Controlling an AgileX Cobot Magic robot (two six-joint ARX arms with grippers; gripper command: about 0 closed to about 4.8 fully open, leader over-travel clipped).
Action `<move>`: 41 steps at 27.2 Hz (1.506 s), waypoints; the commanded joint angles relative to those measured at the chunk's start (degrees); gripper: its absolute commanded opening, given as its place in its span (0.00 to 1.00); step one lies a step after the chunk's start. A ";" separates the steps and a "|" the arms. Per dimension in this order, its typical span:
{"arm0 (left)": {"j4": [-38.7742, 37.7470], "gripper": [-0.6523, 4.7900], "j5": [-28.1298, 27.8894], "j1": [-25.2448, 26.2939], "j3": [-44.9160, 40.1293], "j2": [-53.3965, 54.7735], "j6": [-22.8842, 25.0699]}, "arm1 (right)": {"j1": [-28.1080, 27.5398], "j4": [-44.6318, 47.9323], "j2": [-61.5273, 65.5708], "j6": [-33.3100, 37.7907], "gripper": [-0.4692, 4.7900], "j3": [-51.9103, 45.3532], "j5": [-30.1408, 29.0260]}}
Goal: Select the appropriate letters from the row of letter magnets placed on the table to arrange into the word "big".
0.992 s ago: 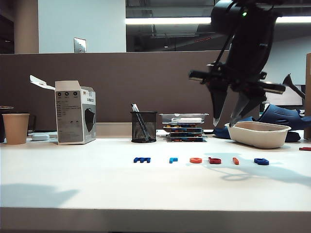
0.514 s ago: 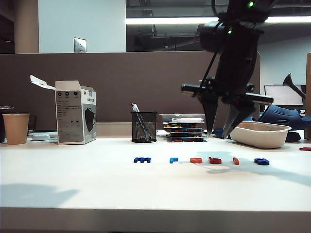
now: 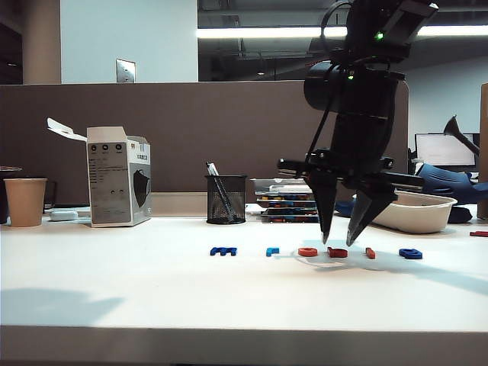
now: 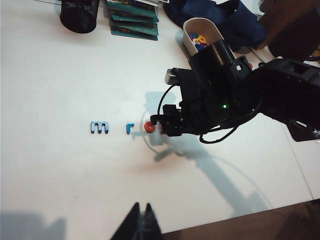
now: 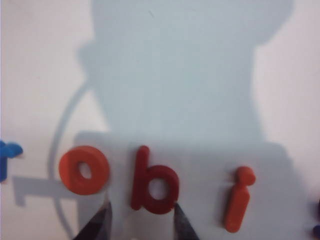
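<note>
Jaws apart: right gripper [image 5: 141, 222] straddling upright b [image 5: 152, 182] (left gripper [image 4: 141, 222] closed).

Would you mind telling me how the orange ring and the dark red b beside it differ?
The orange ring is bright orange; the dark red b is a deeper red. The ring is a plain loop, while the b adds an upright stem. The open right gripper straddles the b, with one of its fingers just beside the ring, which lies outside the gap. Both lie flat on the white table, untouched.
</note>
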 commanded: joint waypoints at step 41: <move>0.55 0.11 -0.44 -0.02 0.11 -0.07 -0.15 | 1.86 -0.04 3.37 0.31 0.38 0.24 2.03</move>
